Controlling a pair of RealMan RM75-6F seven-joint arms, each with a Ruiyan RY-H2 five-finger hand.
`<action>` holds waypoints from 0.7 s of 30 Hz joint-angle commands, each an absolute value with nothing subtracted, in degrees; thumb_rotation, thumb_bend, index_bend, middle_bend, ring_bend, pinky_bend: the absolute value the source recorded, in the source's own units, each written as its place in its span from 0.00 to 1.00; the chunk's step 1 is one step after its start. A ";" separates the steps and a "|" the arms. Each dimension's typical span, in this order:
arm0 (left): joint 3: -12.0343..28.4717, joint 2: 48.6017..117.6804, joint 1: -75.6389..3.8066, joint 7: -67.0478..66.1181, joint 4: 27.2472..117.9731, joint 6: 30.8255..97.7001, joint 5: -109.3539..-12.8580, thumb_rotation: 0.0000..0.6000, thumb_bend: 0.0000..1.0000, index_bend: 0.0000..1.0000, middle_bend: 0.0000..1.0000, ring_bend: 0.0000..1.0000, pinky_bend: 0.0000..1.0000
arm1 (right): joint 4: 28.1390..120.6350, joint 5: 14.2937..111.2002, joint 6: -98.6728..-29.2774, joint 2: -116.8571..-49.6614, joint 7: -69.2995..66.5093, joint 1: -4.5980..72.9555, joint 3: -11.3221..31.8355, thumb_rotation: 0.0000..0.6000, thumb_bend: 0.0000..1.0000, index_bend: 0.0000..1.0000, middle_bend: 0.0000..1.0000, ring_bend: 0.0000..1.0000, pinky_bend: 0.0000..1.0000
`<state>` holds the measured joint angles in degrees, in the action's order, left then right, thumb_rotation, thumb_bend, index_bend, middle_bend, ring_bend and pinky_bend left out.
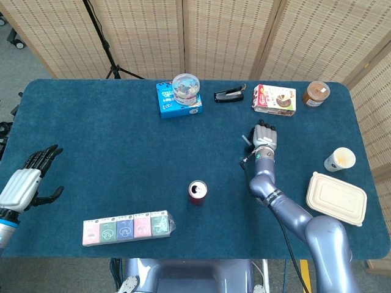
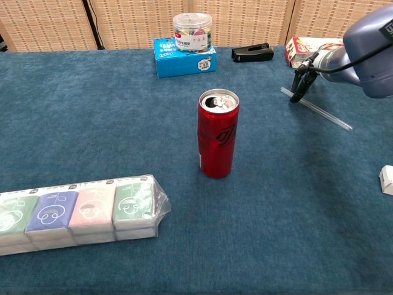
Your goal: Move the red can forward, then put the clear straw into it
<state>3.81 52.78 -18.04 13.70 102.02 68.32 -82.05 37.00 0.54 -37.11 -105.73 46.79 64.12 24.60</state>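
Note:
The red can [image 1: 197,191] stands upright and opened at mid-table, seen close in the chest view as the red can [image 2: 217,135]. The clear straw [image 2: 319,109] lies flat on the blue cloth to the can's right and further back. My right hand [image 2: 305,77] points down over the straw's far end, its dark fingertips drawn together and touching it; whether they grip it is unclear. In the head view the right hand [image 1: 264,135] is right of and beyond the can. My left hand [image 1: 27,177] hovers at the table's left edge, fingers spread, holding nothing.
A wrapped row of tissue packs [image 1: 126,227] lies near the front left. Along the back stand a blue box with a clear tub [image 1: 180,97], a black stapler [image 1: 229,94], a snack box [image 1: 275,99] and a brown jar [image 1: 316,93]. A paper cup [image 1: 339,160] and a takeaway box [image 1: 336,198] sit at the right.

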 commanded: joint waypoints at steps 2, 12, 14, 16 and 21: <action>3.83 52.79 -18.08 13.67 102.01 68.25 -81.98 1.00 0.36 0.00 0.00 0.00 0.00 | 36.63 0.67 -36.87 -105.97 47.13 64.04 24.95 1.00 0.41 0.49 0.00 0.00 0.00; 3.83 52.90 -18.16 13.21 102.08 68.10 -81.78 1.00 0.36 0.00 0.00 0.00 0.00 | 35.53 1.35 -36.27 -106.75 48.20 63.62 25.56 1.00 0.44 0.53 0.00 0.00 0.00; 3.84 52.92 -18.18 13.08 102.10 68.06 -81.71 1.00 0.36 0.00 0.00 0.00 0.00 | 35.36 1.44 -36.18 -106.83 48.30 63.56 25.76 1.00 0.44 0.53 0.00 0.00 0.00; 3.82 52.93 -18.20 13.01 102.15 68.01 -81.71 1.00 0.36 0.00 0.00 0.00 0.00 | 35.25 1.66 -36.14 -106.88 48.39 63.52 25.90 1.00 0.44 0.54 0.00 0.00 0.00; 3.83 52.99 -18.29 12.82 102.19 67.87 -81.63 1.00 0.36 0.00 0.00 0.00 0.00 | 36.09 2.83 -35.92 -106.48 47.76 63.14 26.33 1.00 0.44 0.54 0.00 0.00 0.00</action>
<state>3.83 52.98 -18.28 12.83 102.18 67.88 -81.64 35.81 2.56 -35.96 -106.64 47.95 63.26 26.24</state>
